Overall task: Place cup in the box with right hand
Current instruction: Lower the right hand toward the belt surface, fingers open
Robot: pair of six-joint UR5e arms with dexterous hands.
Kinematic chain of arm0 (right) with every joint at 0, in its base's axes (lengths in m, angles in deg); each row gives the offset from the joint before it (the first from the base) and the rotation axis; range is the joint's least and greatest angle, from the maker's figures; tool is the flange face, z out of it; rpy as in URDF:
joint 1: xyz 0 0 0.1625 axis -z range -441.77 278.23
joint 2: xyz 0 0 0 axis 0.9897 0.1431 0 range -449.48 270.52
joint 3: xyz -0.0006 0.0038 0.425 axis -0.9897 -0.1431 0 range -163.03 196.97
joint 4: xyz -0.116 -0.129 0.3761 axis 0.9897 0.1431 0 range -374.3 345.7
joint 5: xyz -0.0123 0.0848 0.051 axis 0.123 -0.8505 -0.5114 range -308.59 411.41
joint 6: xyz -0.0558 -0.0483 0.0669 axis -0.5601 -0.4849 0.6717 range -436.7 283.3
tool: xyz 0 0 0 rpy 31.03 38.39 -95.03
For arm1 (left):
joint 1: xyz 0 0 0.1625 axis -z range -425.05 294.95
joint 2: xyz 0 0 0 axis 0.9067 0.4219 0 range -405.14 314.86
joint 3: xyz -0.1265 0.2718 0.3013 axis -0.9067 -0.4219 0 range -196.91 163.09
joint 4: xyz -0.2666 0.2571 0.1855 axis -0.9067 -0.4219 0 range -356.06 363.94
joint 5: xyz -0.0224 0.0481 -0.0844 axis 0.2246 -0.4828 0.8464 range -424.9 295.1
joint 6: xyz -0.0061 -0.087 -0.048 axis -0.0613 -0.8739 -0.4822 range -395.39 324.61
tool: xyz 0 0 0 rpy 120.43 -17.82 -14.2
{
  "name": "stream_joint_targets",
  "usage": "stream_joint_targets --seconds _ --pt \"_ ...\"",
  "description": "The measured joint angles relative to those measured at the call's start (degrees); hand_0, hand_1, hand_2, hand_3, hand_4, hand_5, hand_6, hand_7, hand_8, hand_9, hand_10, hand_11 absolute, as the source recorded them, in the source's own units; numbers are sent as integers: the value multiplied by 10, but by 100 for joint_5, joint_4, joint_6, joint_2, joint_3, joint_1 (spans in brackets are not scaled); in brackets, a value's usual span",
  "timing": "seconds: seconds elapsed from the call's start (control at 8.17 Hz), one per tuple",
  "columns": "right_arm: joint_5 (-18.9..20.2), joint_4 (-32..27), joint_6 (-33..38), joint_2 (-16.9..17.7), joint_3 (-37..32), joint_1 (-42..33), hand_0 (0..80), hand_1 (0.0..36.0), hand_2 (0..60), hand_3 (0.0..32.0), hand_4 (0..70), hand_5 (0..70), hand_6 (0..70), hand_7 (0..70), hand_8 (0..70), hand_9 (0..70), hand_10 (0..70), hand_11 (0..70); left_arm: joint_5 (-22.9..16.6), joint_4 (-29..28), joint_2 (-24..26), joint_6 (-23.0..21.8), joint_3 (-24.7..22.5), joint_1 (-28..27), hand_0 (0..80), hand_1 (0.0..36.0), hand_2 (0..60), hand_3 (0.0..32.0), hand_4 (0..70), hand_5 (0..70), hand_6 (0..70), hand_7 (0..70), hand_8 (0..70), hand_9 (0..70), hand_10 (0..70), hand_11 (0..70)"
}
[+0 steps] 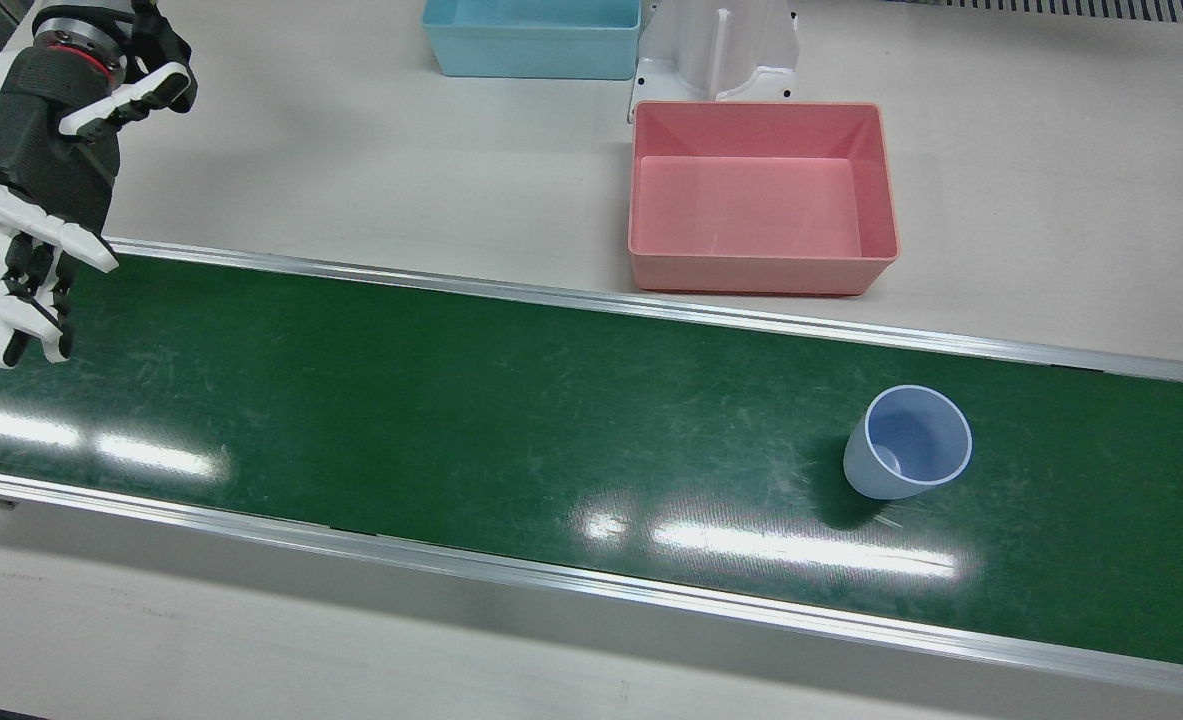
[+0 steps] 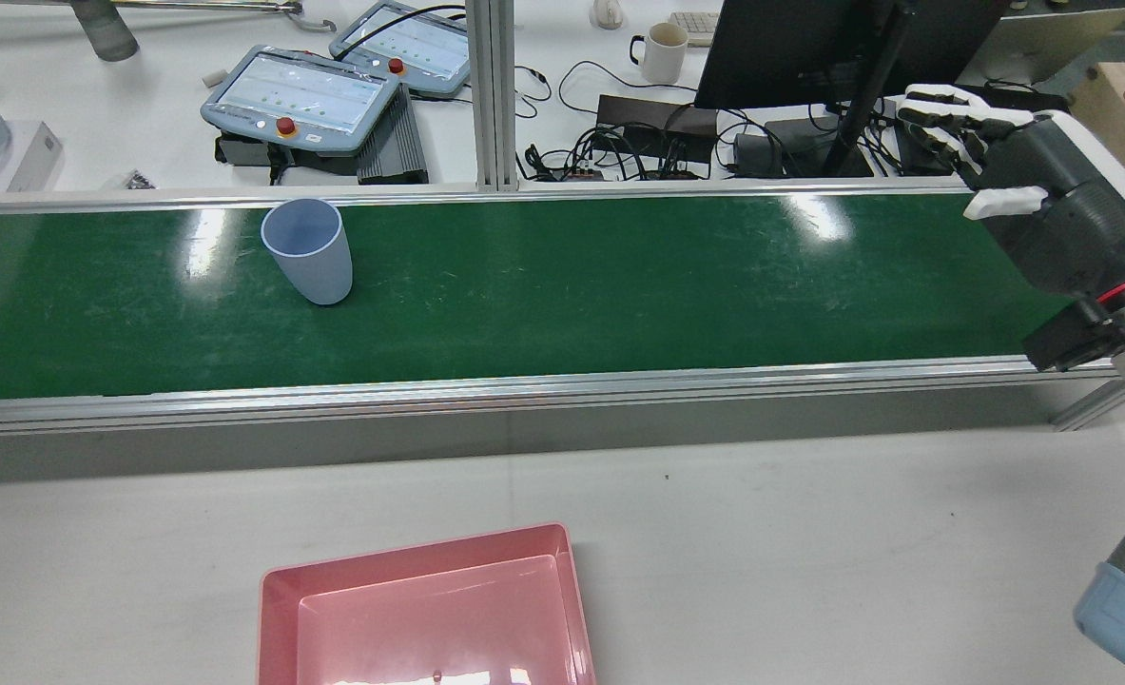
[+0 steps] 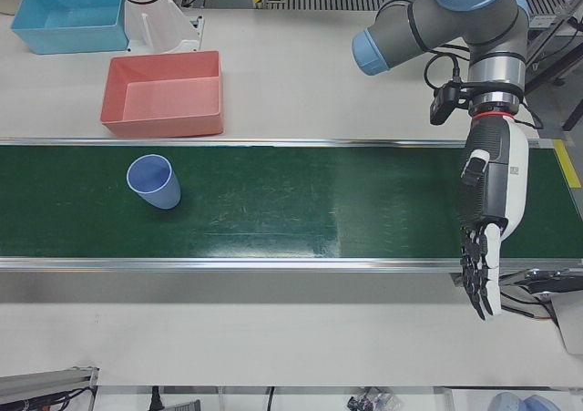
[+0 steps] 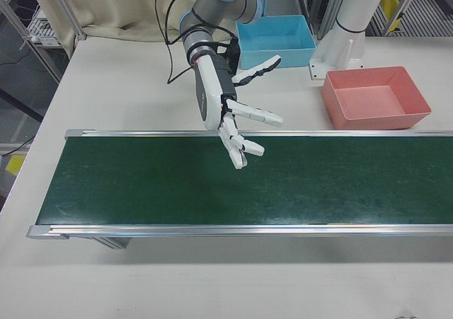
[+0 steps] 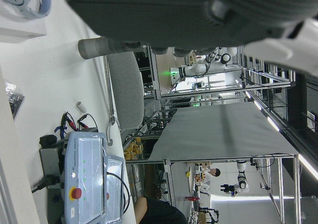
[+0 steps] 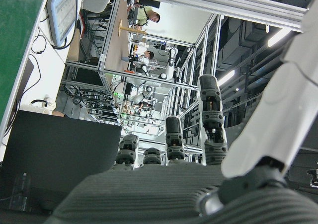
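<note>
A pale blue cup [image 1: 906, 445] [image 2: 307, 249] [image 3: 153, 181] stands upright on the green conveyor belt [image 1: 451, 400], mouth up and nothing in it. The pink box [image 1: 761, 270] [image 2: 277, 590] [image 3: 164, 119] [image 4: 375, 117] sits on the white table behind the belt, with nothing inside. My right hand [image 1: 41, 170] [image 2: 1047, 190] [image 4: 219, 100] hovers over the belt's far end from the cup, fingers spread, holding nothing. My left hand [image 3: 487, 201] hovers at the opposite end of the belt, fingers straight and pointing nearly sideways, also holding nothing.
A blue box [image 1: 531, 55] [image 4: 276, 39] and a white arm pedestal [image 1: 716, 50] stand behind the pink box. Aluminium rails [image 1: 591, 295] edge the belt. Beyond the belt in the rear view are teach pendants [image 2: 300, 95], a mug [image 2: 665, 52], cables and a monitor.
</note>
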Motion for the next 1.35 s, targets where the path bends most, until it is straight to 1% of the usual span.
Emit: stream_joint_targets --seconds 0.61,0.73,0.86,1.1,1.22,1.35 --pt "-5 -1 -8 -21 -42 136 492 40 0 8 325 35 65 319 26 83 81 126 6 41 16 9 -81 22 0 0 0 0 0 0 0 0 0 0 0 0" --pt "-6 1 -7 -31 -27 148 493 40 0 14 317 35 62 310 22 78 80 126 8 53 19 14 -105 25 0 0 0 0 0 0 0 0 0 0 0 0" --pt "-6 2 -8 -38 -35 156 493 40 0 2 327 35 66 322 25 83 83 129 8 58 21 16 -116 27 0 0 0 0 0 0 0 0 0 0 0 0" --pt "-6 3 -9 -135 -64 269 495 40 0 6 330 35 67 330 25 85 84 130 9 61 22 18 -121 27 0 0 0 0 0 0 0 0 0 0 0 0" --pt "-3 3 -12 -182 -73 314 494 40 0 14 322 35 64 321 23 82 83 129 9 61 22 21 -123 27 0 0 0 0 0 0 0 0 0 0 0 0" --pt "0 3 -13 -201 -75 335 495 40 0 6 328 35 67 331 24 84 84 131 9 61 22 24 -123 27 0 0 0 0 0 0 0 0 0 0 0 0"
